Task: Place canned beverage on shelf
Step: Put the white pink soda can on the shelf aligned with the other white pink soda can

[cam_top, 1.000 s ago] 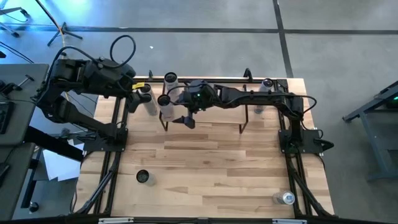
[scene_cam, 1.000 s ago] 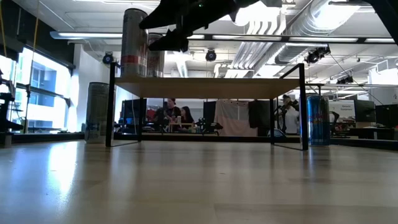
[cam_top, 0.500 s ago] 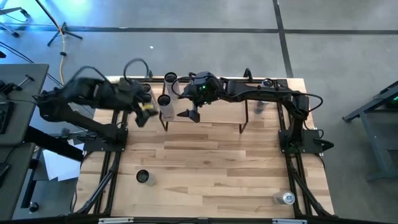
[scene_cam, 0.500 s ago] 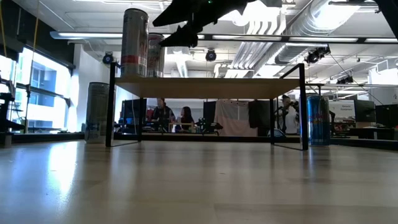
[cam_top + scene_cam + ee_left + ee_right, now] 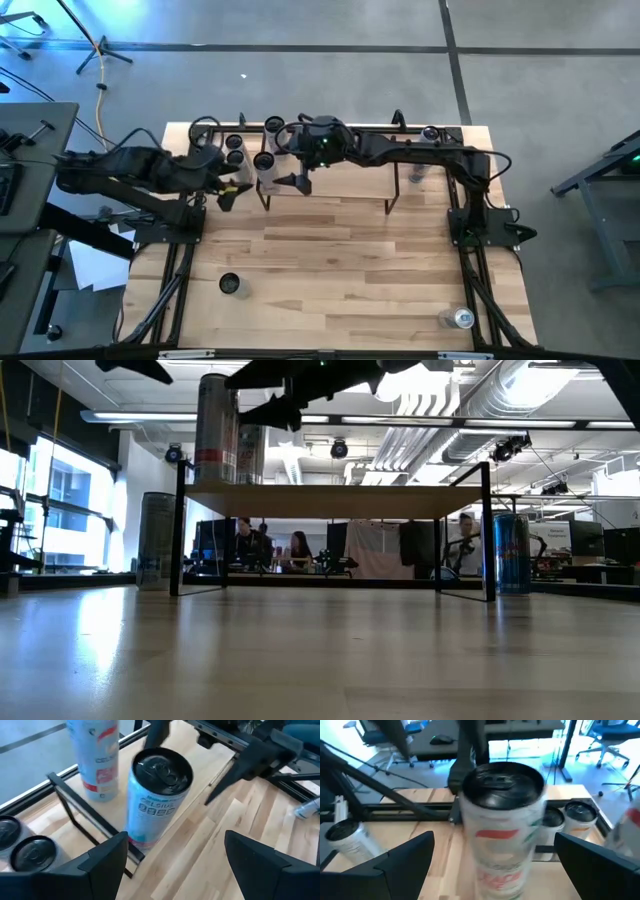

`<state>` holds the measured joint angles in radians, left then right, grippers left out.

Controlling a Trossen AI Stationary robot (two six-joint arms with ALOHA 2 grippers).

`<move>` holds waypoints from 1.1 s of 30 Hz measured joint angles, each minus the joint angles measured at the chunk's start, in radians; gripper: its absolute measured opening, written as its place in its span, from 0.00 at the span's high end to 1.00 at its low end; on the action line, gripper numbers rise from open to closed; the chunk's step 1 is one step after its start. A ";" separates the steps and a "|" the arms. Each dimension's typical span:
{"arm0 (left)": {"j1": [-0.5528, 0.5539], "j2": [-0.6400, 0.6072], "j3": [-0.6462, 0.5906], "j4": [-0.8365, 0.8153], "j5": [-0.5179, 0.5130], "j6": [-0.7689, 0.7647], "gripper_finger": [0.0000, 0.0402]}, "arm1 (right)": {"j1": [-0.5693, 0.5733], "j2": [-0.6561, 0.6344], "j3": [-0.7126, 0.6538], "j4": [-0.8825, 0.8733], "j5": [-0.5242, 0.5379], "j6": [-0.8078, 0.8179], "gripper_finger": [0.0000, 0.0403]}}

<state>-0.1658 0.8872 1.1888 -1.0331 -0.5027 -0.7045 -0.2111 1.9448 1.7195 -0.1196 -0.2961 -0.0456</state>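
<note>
I am hovering both grippers, left [image 5: 232, 190] and right [image 5: 296, 181], open and empty by the shelf [image 5: 330, 183]; placement looks done; next, closing the right gripper on a can already at the shelf's left end.

White can [image 5: 159, 795], red-striped can [image 5: 503, 822]

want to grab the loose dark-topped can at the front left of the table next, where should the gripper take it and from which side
Take the dark-topped can around the middle of its round side wall, fingers level on opposite sides. It stands upright with bare table all round it, so any side seems open; coming from the left gripper side looks shortest. Gripping the top rim would likely hold less securely.
</note>
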 joint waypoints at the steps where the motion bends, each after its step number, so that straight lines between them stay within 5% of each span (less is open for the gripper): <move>1: 0.000 -0.001 -0.021 0.022 0.000 0.009 0.26 | -0.002 0.003 0.000 -0.003 0.001 0.000 0.01; 17: 0.003 0.000 -0.117 0.108 0.022 -0.009 0.26 | 0.003 0.070 0.000 0.124 -0.054 0.027 0.02; 28: 0.003 0.003 -0.117 0.105 0.021 -0.026 0.26 | 0.003 0.070 0.000 0.147 -0.053 0.003 0.26; 33: 0.003 0.005 -0.117 0.104 -0.058 -0.026 0.26 | 0.003 0.070 0.000 0.146 -0.054 0.001 0.35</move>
<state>-0.1631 0.8923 1.0718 -0.9293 -0.5608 -0.7309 -0.2082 2.0144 1.7191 0.0264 -0.3500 -0.0449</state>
